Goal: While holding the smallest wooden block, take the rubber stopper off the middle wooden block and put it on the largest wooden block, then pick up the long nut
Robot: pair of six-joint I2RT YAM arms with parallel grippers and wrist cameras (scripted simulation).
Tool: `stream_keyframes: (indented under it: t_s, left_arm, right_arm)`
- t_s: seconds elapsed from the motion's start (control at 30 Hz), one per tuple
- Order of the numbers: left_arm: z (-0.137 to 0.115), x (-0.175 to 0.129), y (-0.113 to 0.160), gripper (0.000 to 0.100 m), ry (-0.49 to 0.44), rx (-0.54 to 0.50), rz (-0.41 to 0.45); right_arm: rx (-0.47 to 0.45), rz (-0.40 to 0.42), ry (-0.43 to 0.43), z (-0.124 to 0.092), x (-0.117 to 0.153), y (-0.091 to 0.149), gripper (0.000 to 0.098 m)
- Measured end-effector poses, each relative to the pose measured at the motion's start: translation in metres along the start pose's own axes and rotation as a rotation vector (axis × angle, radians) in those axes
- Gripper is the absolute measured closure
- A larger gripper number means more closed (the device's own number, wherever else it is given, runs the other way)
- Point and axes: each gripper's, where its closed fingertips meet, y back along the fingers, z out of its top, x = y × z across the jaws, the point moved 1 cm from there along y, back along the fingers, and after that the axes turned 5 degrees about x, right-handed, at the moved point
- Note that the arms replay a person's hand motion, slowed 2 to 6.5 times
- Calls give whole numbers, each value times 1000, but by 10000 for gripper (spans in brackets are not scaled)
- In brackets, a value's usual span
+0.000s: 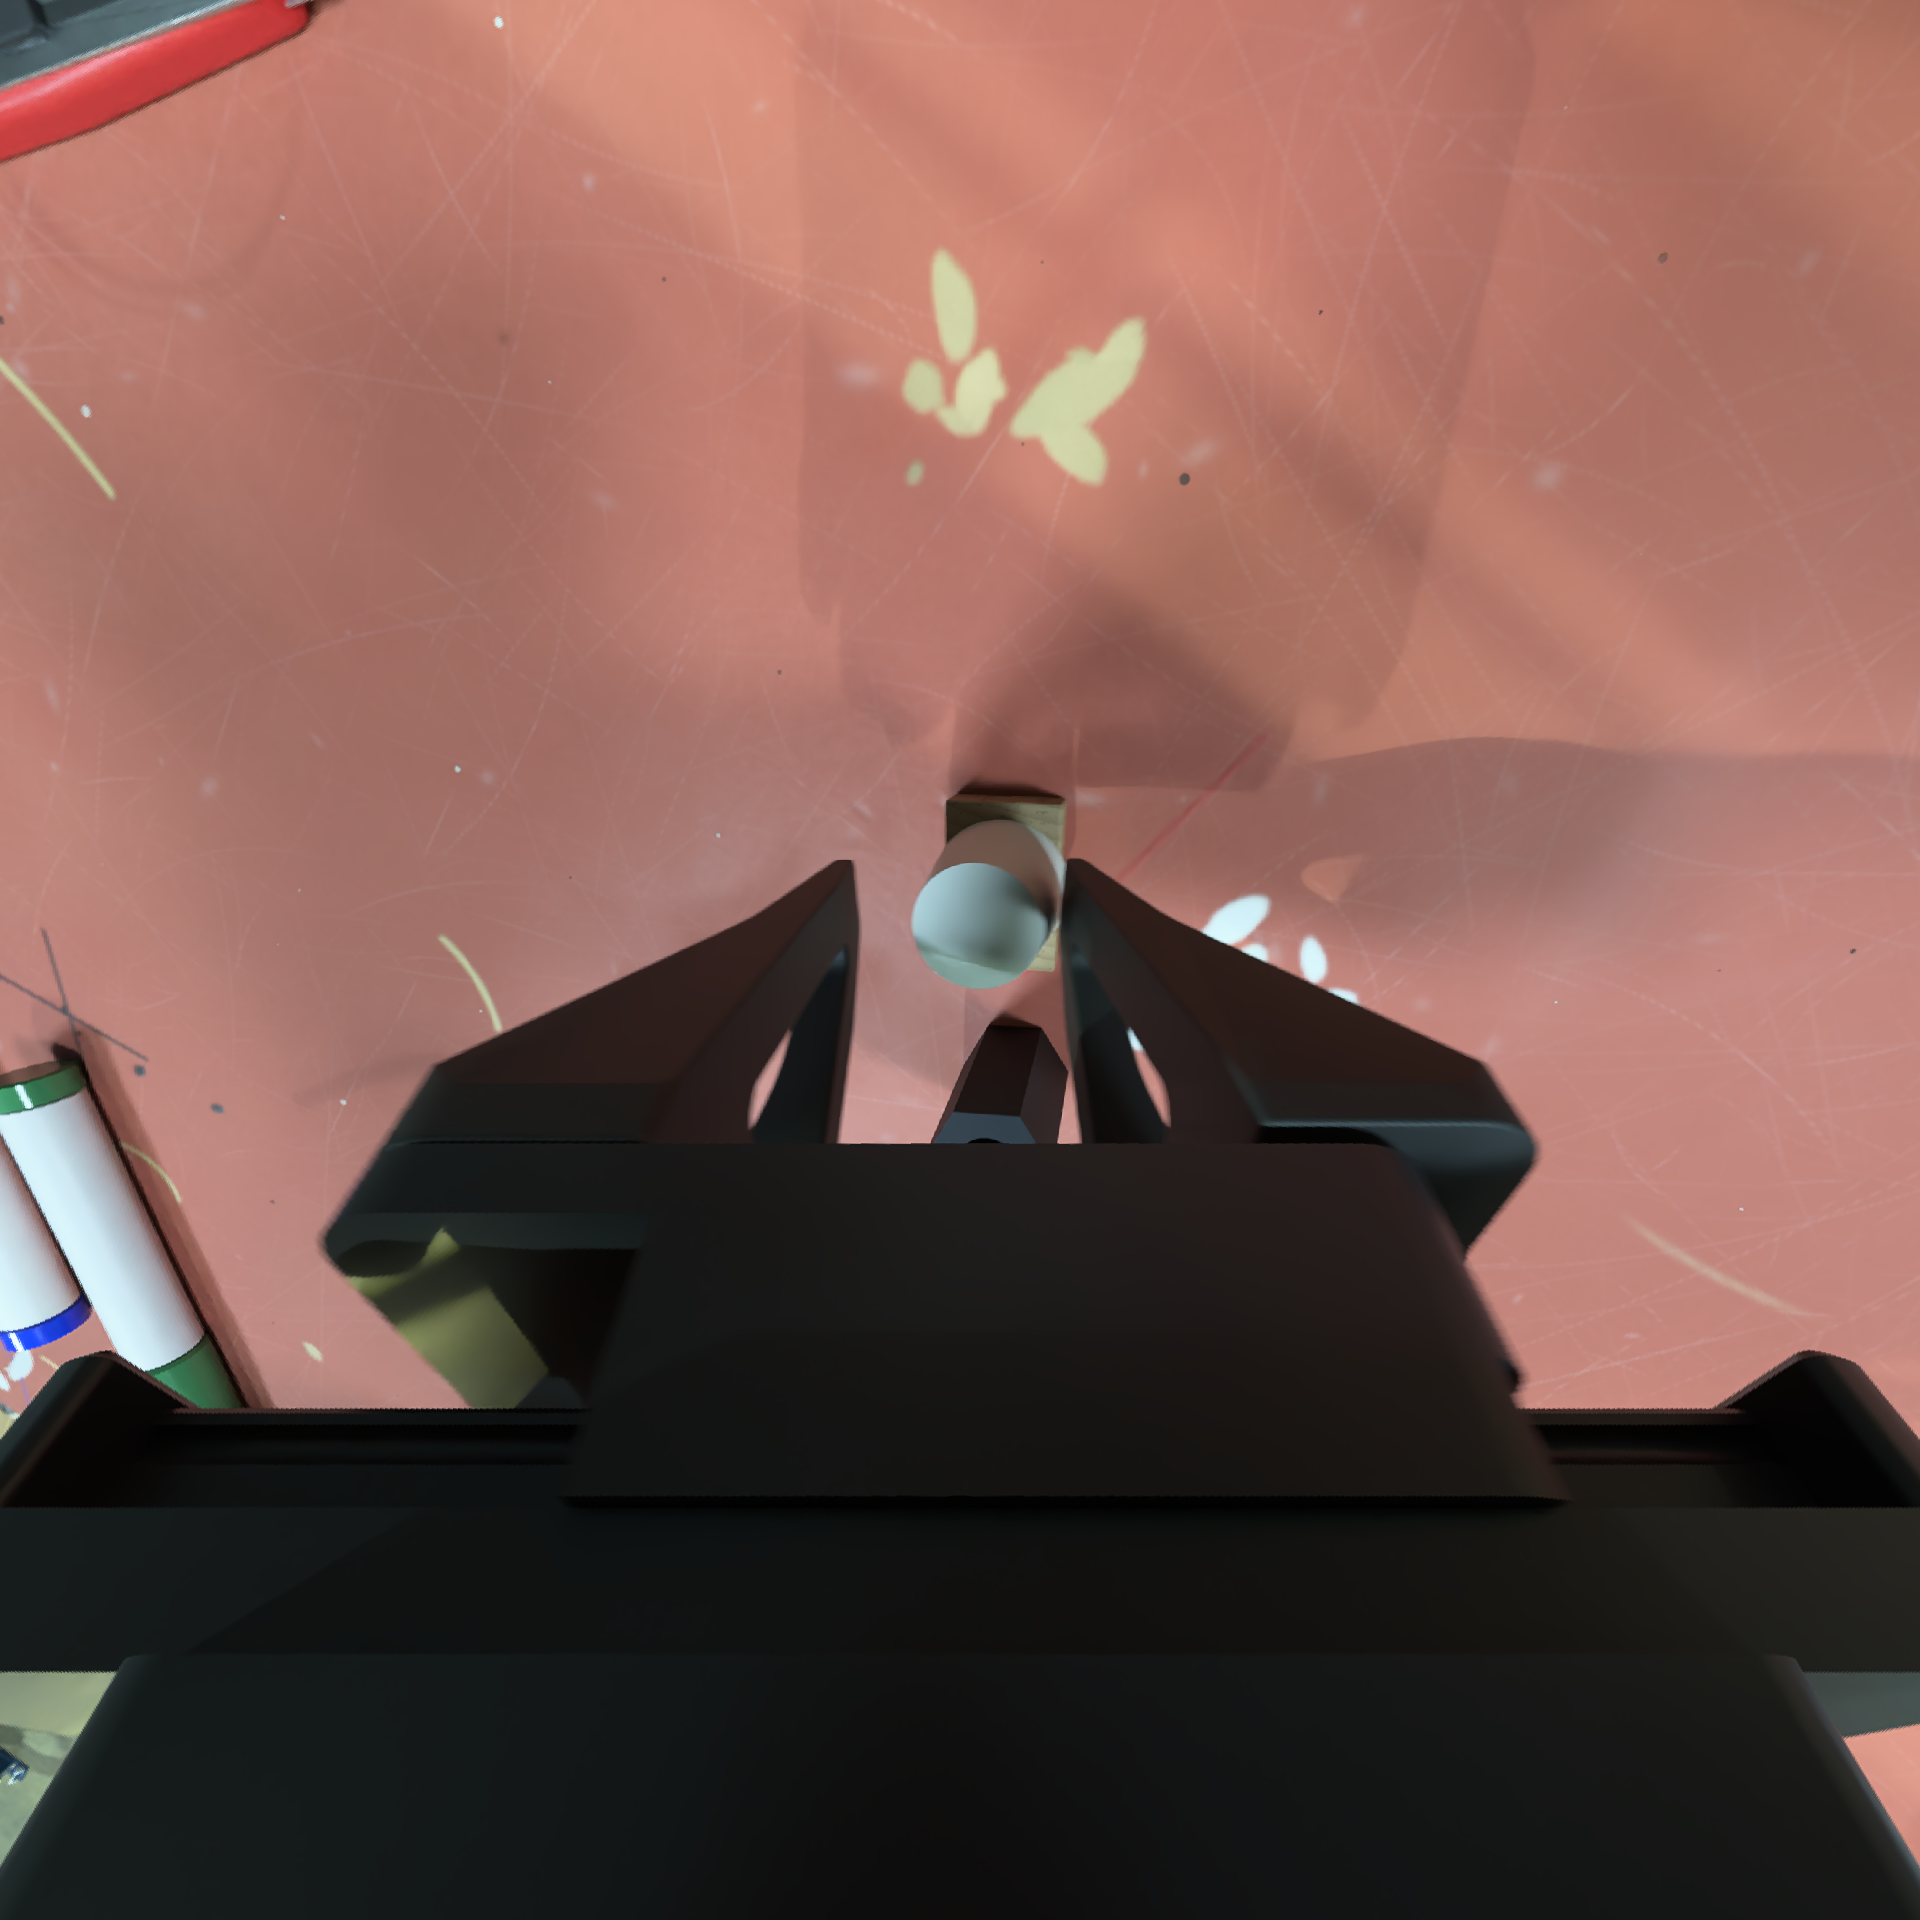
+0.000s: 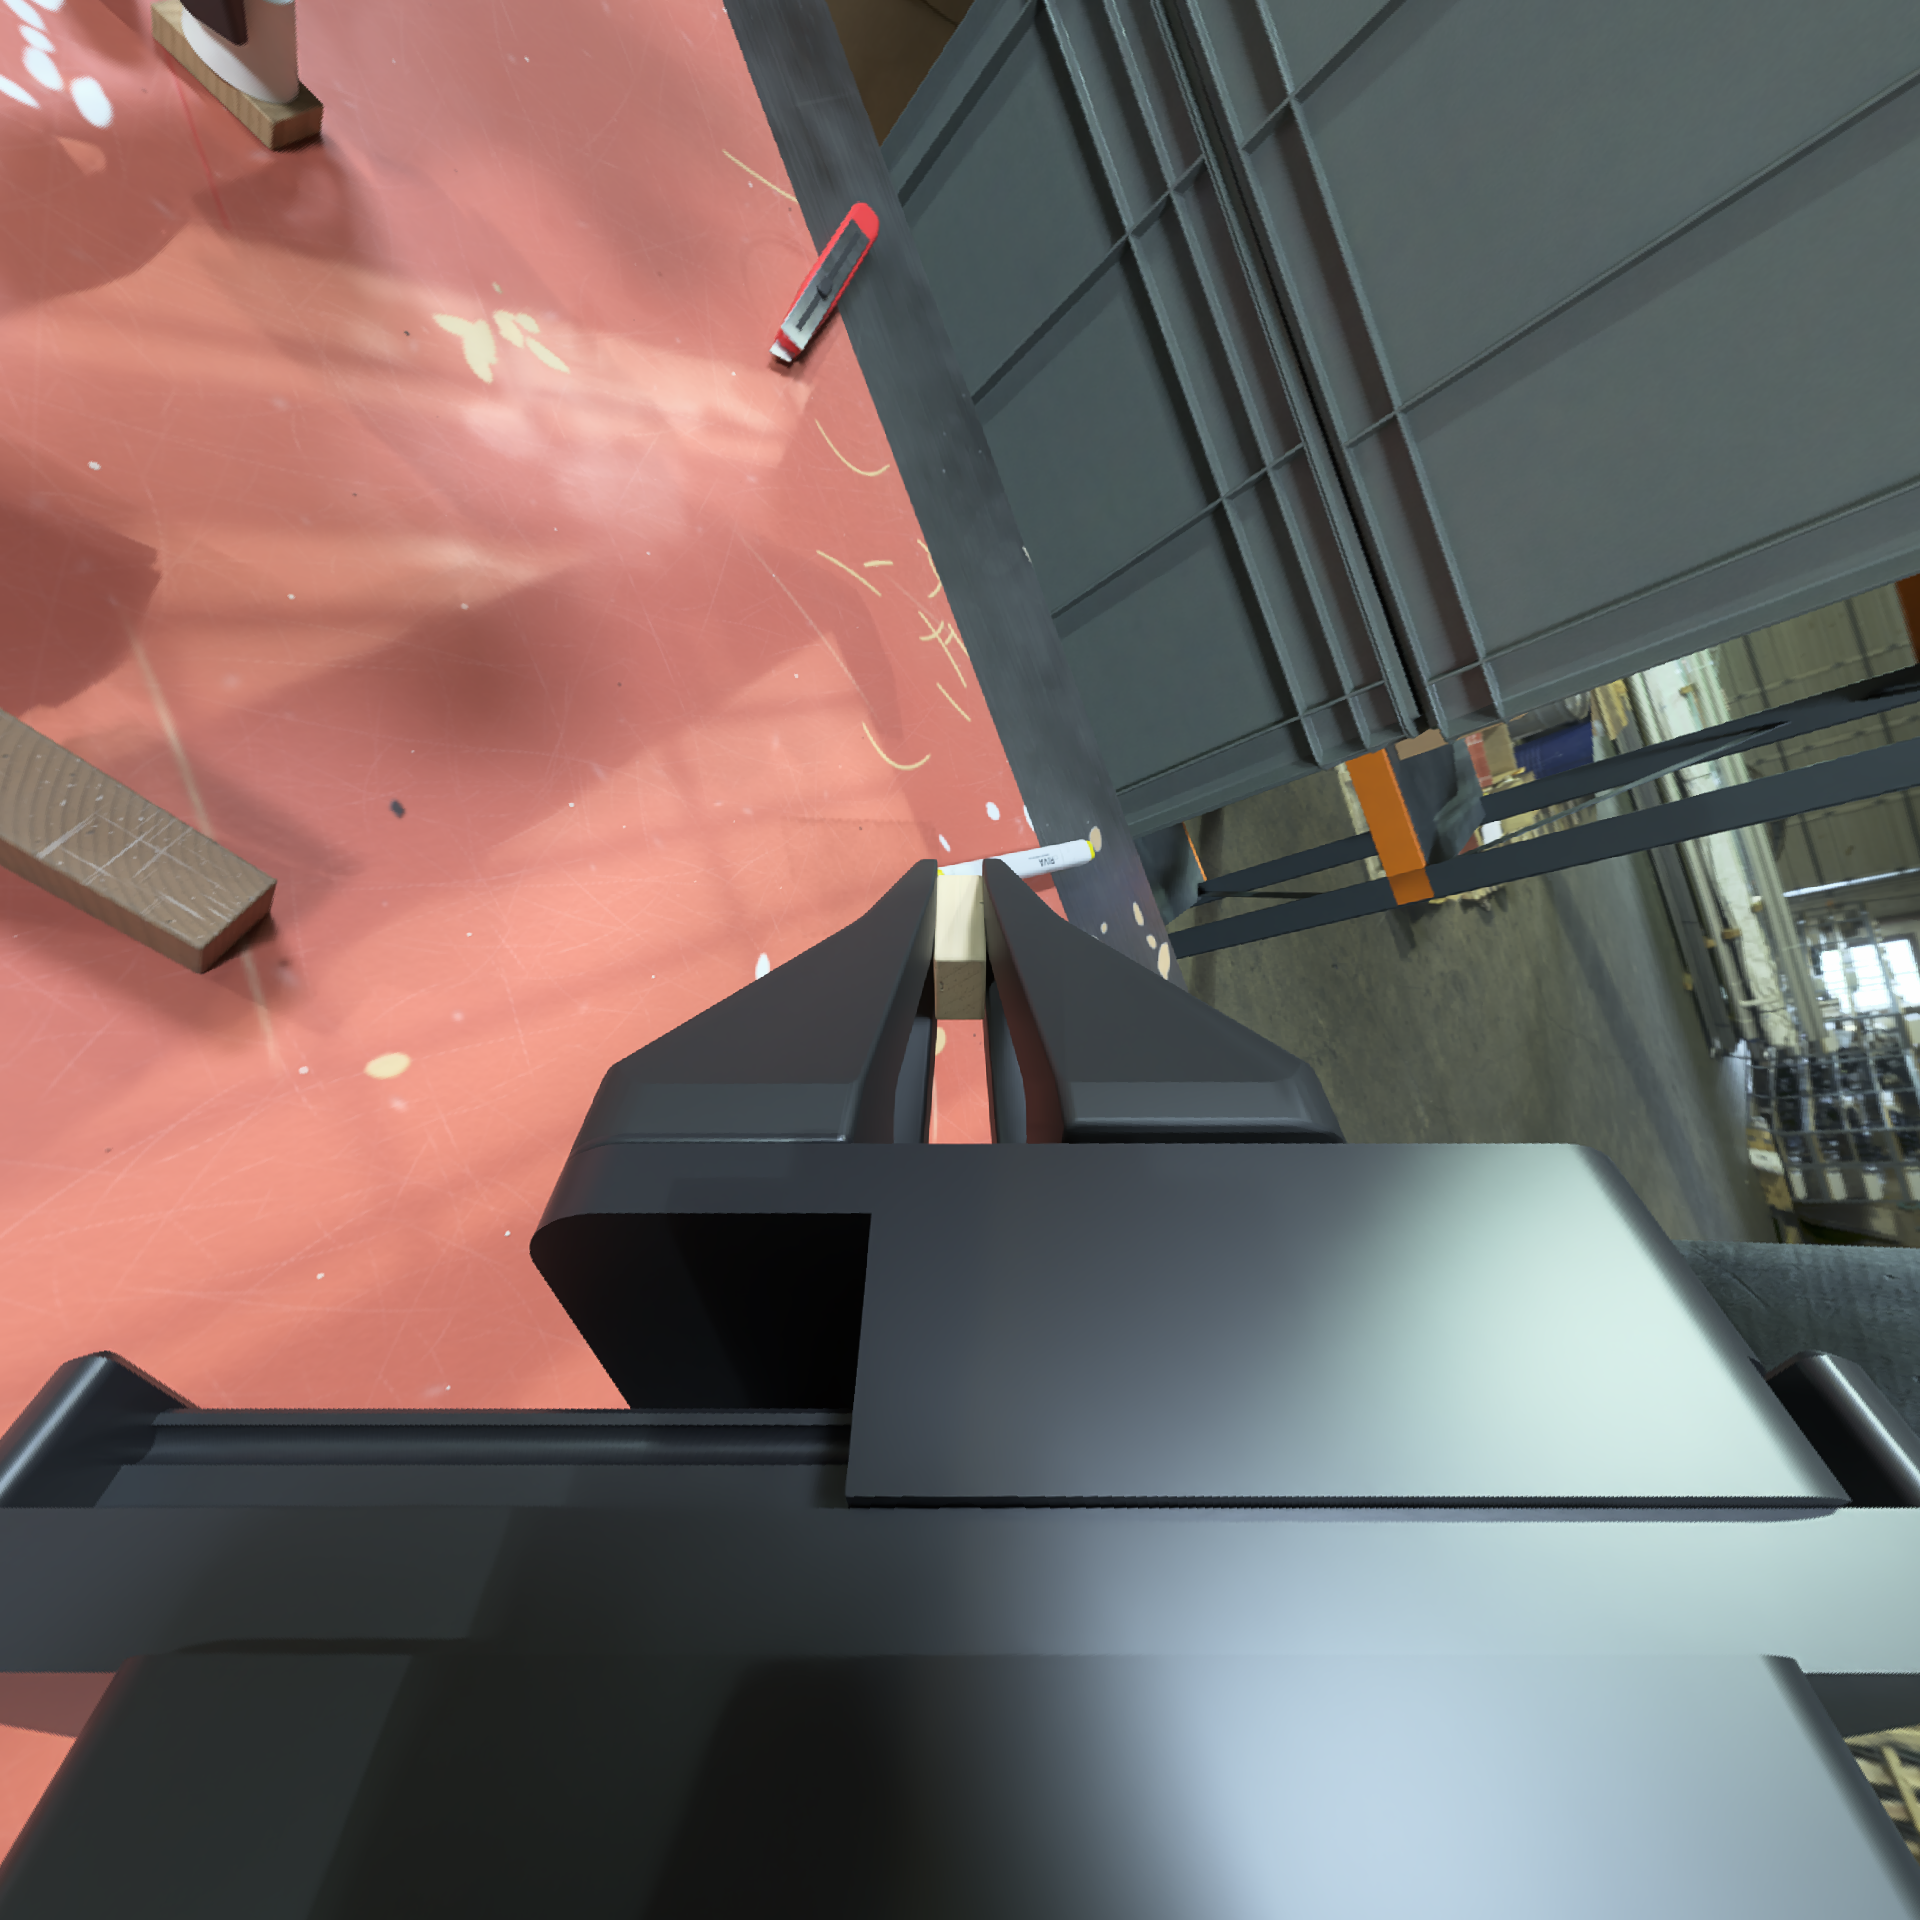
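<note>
Left wrist view: grey round stopper (image 1: 985, 906) on the tan wooden block (image 1: 1008, 812), left gripper (image 1: 961, 894) spread wide around it. Right gripper (image 2: 961, 894) clamps the pale little block (image 2: 958, 961), flat plank (image 2: 125, 847) at 9 o'clock.

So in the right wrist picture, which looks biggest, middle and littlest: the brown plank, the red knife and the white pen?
1. Brown plank, though it lies nearer the camera and is cut off by the edge.
2. Red knife.
3. White pen, partly hidden behind the right tool, so its rank is unsure.
</note>
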Motion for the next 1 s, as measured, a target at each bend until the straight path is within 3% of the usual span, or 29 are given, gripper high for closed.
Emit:
stream_keyframes:
  t_s: [0.07, 0.3, 0.6, 0.7, 0.87, 1.0]
  left_arm:
    - [1, -1, -1, 777, -2, 6, -6]
    - [3, 13, 8, 771, 62, -17, 96]
    - [22, 27, 80, 771, 188, -251, 239]
    - [37, 14, 113, 771, 191, -393, 211]
    - [68, -36, 168, 772, 121, -641, 77]
    - [84, -76, 187, 772, 25, -695, 29]
  right_arm:
    - [-3, -11, 7, 2, 0, -1, 909]
    - [9, -28, 23, 3, 1, -5, 909]
    - [14, -25, 23, 2, 2, -6, 909]
    - [13, -21, 18, 0, 2, -6, 909]
    - [11, -17, 8, -1, 2, -6, 909]
    - [7, -15, 3, 0, 1, -6, 909]
